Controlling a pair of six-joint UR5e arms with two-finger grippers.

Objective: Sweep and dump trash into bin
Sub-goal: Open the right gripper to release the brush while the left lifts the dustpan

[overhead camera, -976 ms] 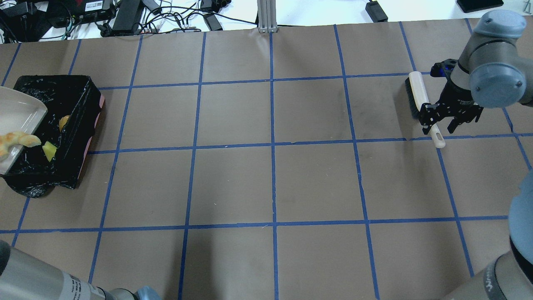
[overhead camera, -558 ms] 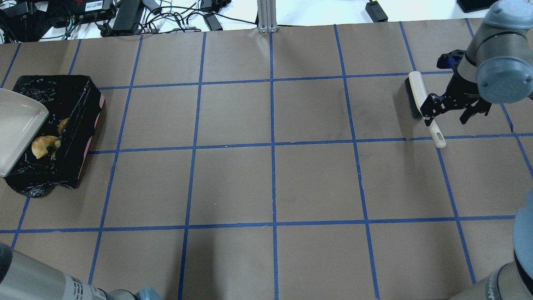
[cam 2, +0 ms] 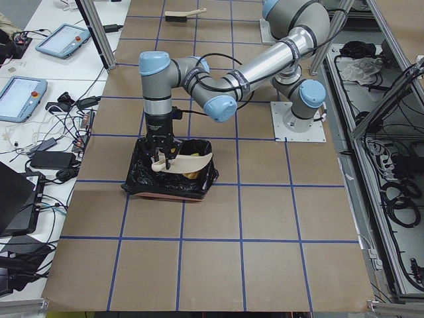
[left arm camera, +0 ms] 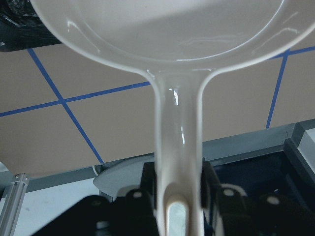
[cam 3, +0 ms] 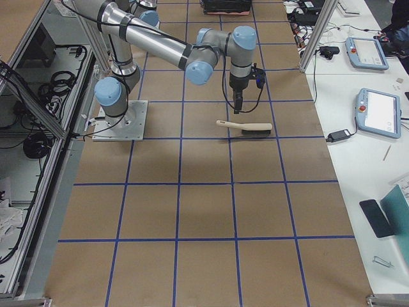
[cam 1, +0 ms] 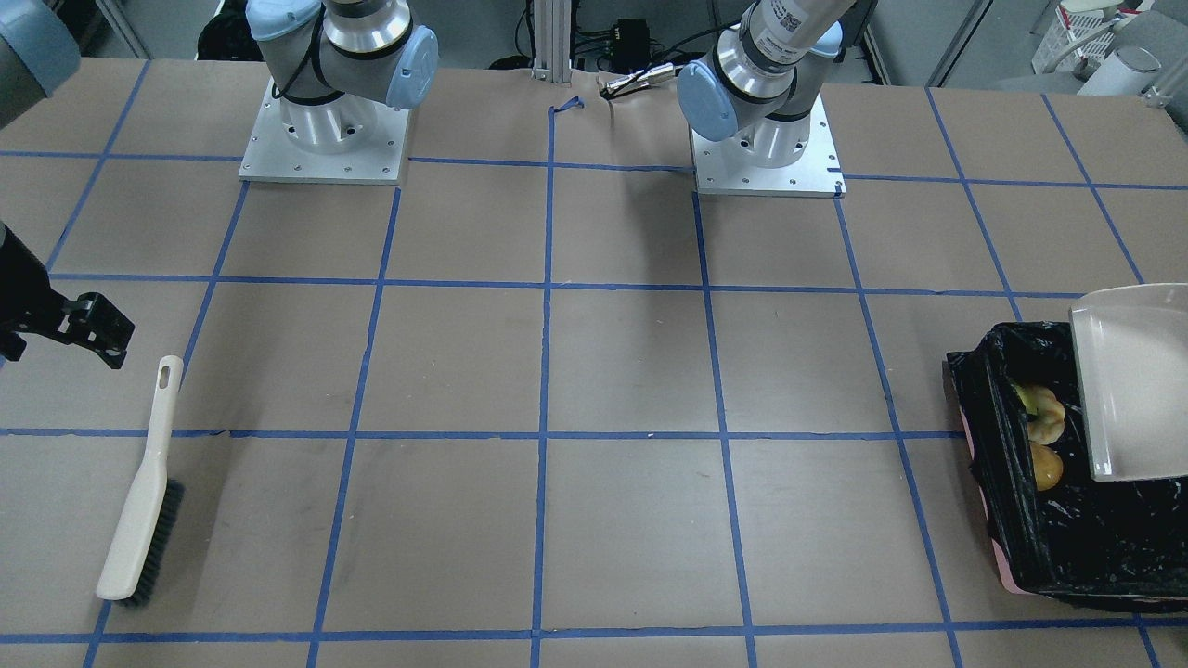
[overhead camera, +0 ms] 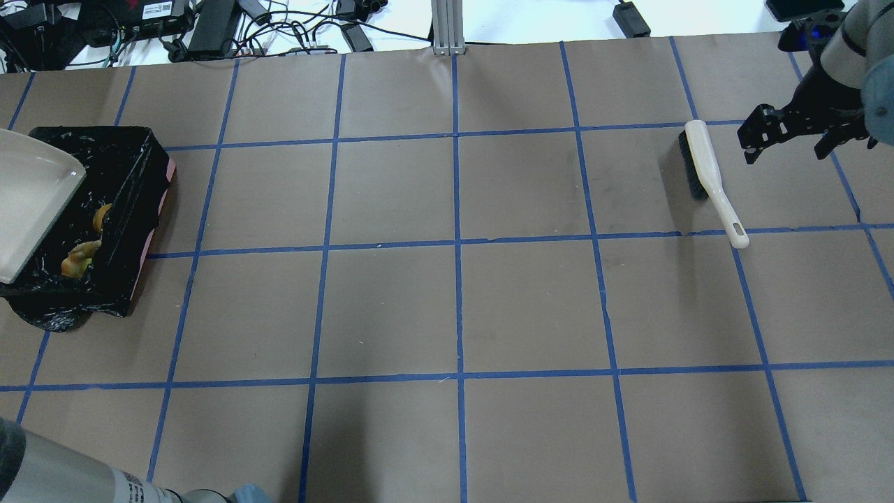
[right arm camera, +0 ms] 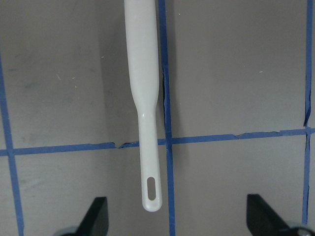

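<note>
Gripped the dustpan by its handle in the left gripper, jaws pinched on it, pan tilted over the bin at 9 o'clock of the overhead view. Saw the croissant piece and potato-like lump inside the bin, along the pan's 3 o'clock edge. Hung the right gripper spread wide, holding nothing, at 2 o'clock, near the brush.

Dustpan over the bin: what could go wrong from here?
1. The dustpan, clamped by the left gripper, overlaps the bin. Pulling it away low could catch the bin's edge and drag or tip it, with the trash inside.
2. The brush lies loose near the open right gripper. A careless pass might knock it.
</note>
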